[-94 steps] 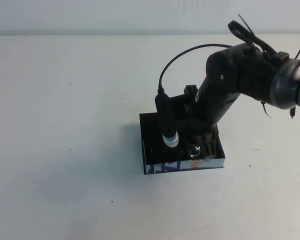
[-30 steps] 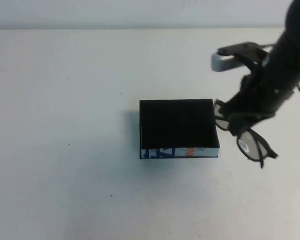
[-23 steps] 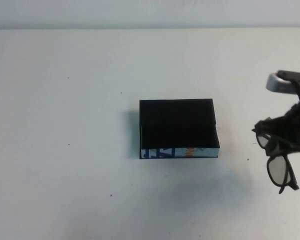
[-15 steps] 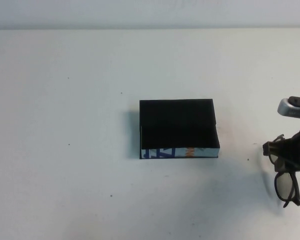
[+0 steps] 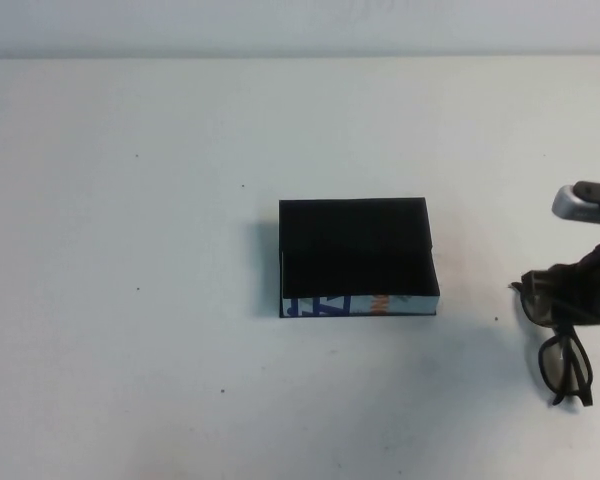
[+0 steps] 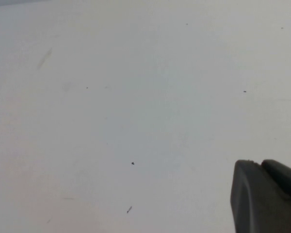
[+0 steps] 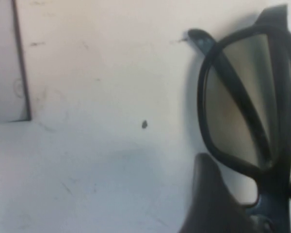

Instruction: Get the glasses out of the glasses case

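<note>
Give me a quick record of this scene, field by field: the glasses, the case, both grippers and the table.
glasses: out of the case, at the table's right edge, being let go by the right gripper
glasses case: mid-table, open top, nothing seen inside
right gripper: right of the case, letting go of the glasses' frame
left gripper: only a dark finger shows in the left wrist view, over bare table
table: white, lightly speckled

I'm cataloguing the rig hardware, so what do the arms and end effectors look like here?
The right end effector, at the table's right edge in the high view, is matte black with a silver-grey rounded part above it. The left end effector appears only in the left wrist view as a dark grey, rounded, blocky finger. No cables or markings show.
</note>
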Controlling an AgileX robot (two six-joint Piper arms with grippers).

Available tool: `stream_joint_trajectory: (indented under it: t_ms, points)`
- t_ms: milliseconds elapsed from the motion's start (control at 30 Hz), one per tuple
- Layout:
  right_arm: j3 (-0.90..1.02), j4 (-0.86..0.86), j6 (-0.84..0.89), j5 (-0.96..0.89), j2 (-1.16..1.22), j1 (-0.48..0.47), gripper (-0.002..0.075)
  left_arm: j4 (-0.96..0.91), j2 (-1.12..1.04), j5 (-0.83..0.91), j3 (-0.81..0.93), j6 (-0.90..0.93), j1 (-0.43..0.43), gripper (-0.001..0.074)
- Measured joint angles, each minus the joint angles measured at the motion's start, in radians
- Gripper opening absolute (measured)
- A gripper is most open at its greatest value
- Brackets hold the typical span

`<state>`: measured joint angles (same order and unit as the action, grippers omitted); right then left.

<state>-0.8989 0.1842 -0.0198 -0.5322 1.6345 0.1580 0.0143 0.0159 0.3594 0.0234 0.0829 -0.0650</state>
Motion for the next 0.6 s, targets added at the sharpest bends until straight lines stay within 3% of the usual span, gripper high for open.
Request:
stream_joint_trajectory:
  t_ms: [133, 267, 600]
  points:
    - [0.000, 0.000, 0.002, 0.011, -0.145, 0.008, 0.0332, 0.000, 0.000, 0.000, 0.000, 0.000, 0.000, -0.0004]
    - [0.000, -0.022, 0.002, 0.011, -0.337, 0.034, 0.0293, 0.000, 0.000, 0.000, 0.000, 0.000, 0.000, -0.0004]
    - [0.090, -0.036, 0.002, -0.130, -0.719, 0.074, 0.0060, 0.000, 0.000, 0.000, 0.000, 0.000, 0.000, -0.0004]
